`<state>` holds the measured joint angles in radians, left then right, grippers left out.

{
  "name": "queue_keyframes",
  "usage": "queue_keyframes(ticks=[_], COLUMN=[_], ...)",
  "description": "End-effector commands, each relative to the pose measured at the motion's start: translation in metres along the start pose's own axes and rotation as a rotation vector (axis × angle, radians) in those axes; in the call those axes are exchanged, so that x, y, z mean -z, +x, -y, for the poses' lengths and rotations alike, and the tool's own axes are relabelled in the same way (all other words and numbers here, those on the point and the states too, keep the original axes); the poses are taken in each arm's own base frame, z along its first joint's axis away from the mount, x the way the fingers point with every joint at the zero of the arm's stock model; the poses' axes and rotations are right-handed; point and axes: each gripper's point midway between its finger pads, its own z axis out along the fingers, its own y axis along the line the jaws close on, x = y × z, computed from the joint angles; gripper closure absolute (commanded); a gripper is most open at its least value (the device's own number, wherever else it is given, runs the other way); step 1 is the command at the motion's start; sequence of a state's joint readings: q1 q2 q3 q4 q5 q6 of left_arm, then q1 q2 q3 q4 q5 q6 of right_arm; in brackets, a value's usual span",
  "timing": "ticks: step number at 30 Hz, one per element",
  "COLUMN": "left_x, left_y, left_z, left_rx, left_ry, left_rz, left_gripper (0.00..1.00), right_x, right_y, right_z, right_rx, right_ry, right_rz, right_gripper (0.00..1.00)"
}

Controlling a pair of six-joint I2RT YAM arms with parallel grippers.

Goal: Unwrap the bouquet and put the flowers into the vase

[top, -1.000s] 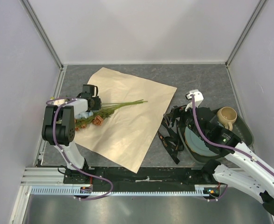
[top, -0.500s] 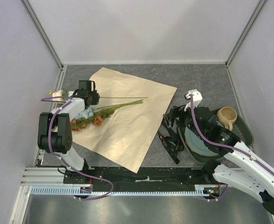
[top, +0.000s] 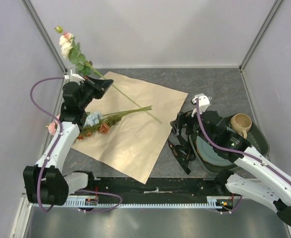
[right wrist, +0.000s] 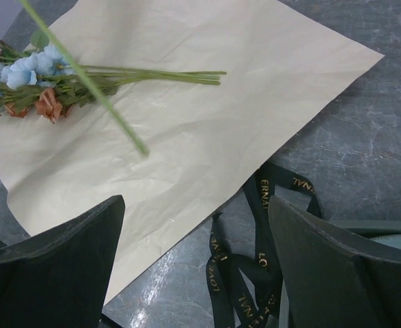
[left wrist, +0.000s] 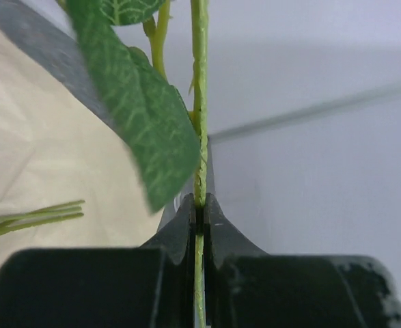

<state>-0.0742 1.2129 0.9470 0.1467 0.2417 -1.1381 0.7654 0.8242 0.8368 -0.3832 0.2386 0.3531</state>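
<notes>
**One stem up, the rest flat on the paper**

The kraft paper (top: 135, 134) lies spread wide open. The other flowers (top: 98, 124) lie across its left part, stems pointing right. My left gripper (top: 104, 84) is clamped tight on a single stem (left wrist: 199, 102), lifted well clear of the sheet. The stem slants, with the blooms (top: 66, 42) high at far left and the bare end low toward my right gripper (right wrist: 195, 205). That one hangs wide open, holding nothing, just by the ribbon (right wrist: 255, 273). Can't spot the vase in any view.
</notes>
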Motion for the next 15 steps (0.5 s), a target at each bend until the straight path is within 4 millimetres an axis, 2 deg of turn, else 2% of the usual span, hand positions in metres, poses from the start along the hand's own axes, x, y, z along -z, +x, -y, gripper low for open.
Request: queue_keyframes(ticks=[1, 2, 4, 6, 7, 10, 12, 14, 15], left_x=[0.046, 0.063, 0.079, 0.102, 0.116, 0.143, 0.155, 0.161, 0.164], left_y=[0.066, 0.08, 0.107, 0.131, 0.153, 0.184, 0.193, 0.199, 0.2], left_z=[0.035, 0.04, 0.026, 0.028, 0.024, 0.026, 0.027, 0.027, 0.027], left_rx=[-0.435, -0.478, -0.538, -0.622, -0.619, -0.701, -0.714, -0.716, -0.719], left_ry=[0.394, 0.461, 0.485, 0.575, 0.584, 0.65, 0.671, 0.684, 0.693], left_rz=[-0.29, -0.36, -0.477, -0.581, -0.67, -0.746, -0.765, -0.781, -0.787], left_gripper=[0.98, 0.98, 0.98, 0.98, 0.98, 0.98, 0.98, 0.98, 0.98], right_x=[0.001, 0.001, 0.001, 0.003, 0.001, -0.001, -0.002, 0.002, -0.001], right_y=[-0.025, -0.027, -0.031, -0.036, -0.039, -0.049, -0.05, -0.068, -0.068], right_z=[-0.025, -0.035, -0.046, -0.066, -0.074, -0.103, -0.121, -0.135, -0.139], right_rx=[0.019, 0.021, 0.022, 0.019, 0.017, -0.003, -0.013, -0.038, -0.042], right_ry=[-0.107, -0.16, -0.214, -0.317, -0.351, -0.476, -0.56, -0.614, -0.63], right_rz=[0.03, 0.033, 0.041, 0.044, 0.037, 0.007, -0.032, -0.008, -0.015], right_gripper=[0.07, 0.07, 0.08, 0.09, 0.1, 0.13, 0.14, 0.18, 0.2])
